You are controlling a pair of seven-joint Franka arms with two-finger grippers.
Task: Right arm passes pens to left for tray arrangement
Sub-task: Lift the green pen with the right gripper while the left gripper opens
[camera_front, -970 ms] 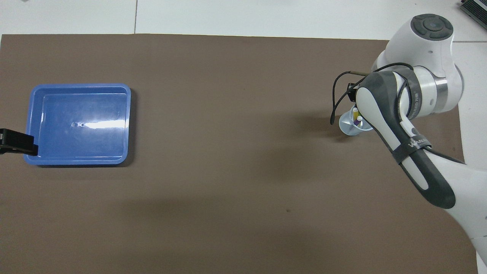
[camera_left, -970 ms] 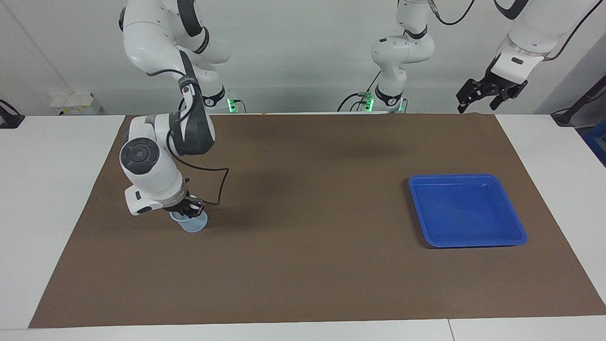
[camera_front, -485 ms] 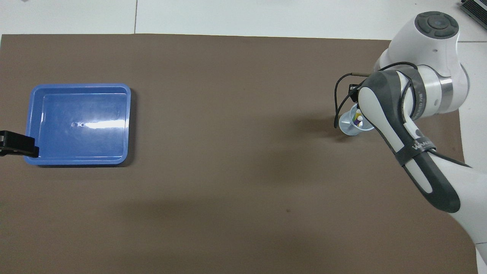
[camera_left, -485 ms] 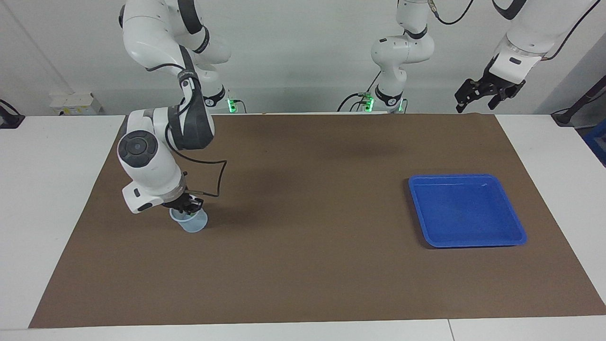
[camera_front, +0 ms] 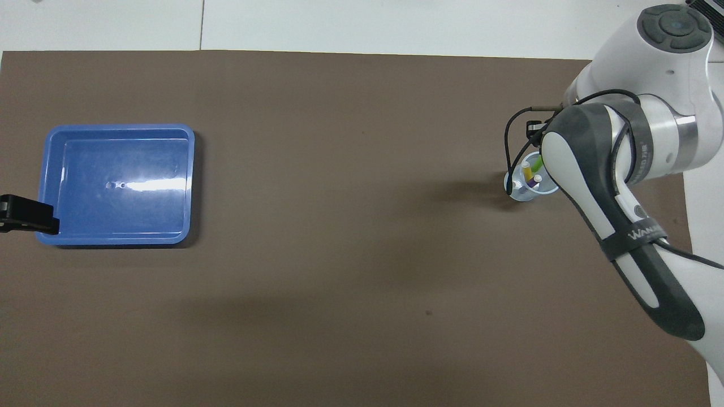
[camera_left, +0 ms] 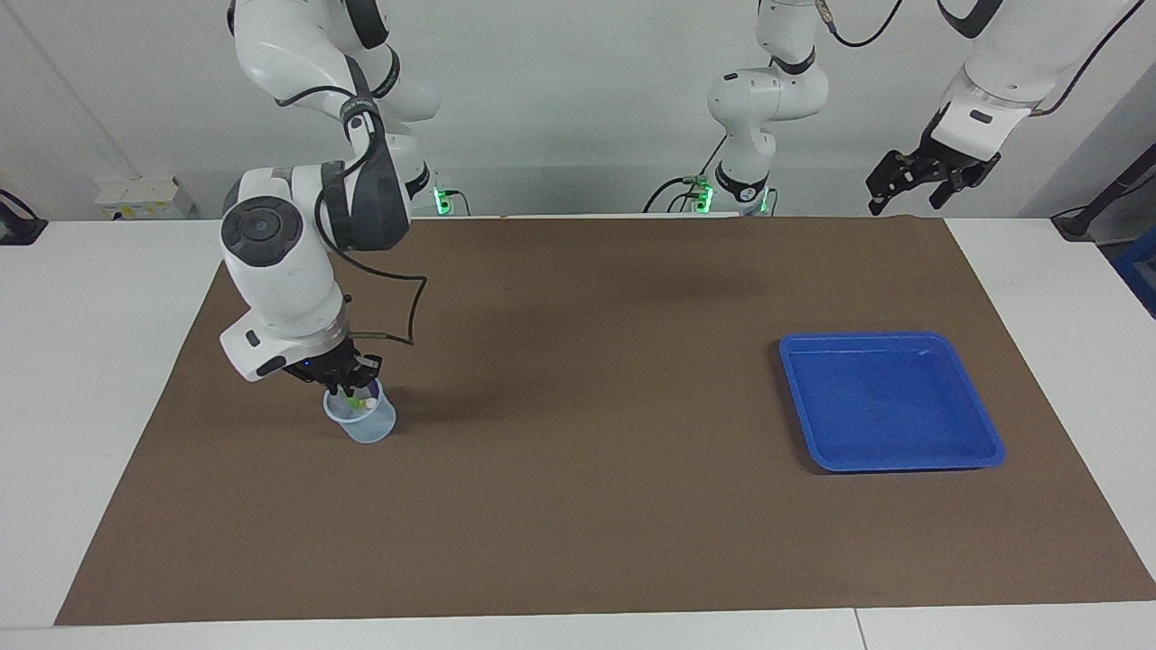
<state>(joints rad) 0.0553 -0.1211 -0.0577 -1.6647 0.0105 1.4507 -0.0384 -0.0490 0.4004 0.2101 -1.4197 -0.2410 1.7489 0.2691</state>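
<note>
Robotics lab. Two white jointed arms, right arm [camera_left: 298, 262] and left arm [camera_left: 1002, 63], mounted at a white table [camera_left: 99, 361] covered by a brown mat [camera_left: 578, 506]; bare pale wall, trailing cables, green indicator lights at the bases.

Glossy plastic tray [camera_left: 989, 456] on matt brown mat [camera_left: 587, 451].

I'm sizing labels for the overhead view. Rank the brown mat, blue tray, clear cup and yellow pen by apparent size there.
1. brown mat
2. blue tray
3. clear cup
4. yellow pen, standing in the cup, only partly visible.
</note>
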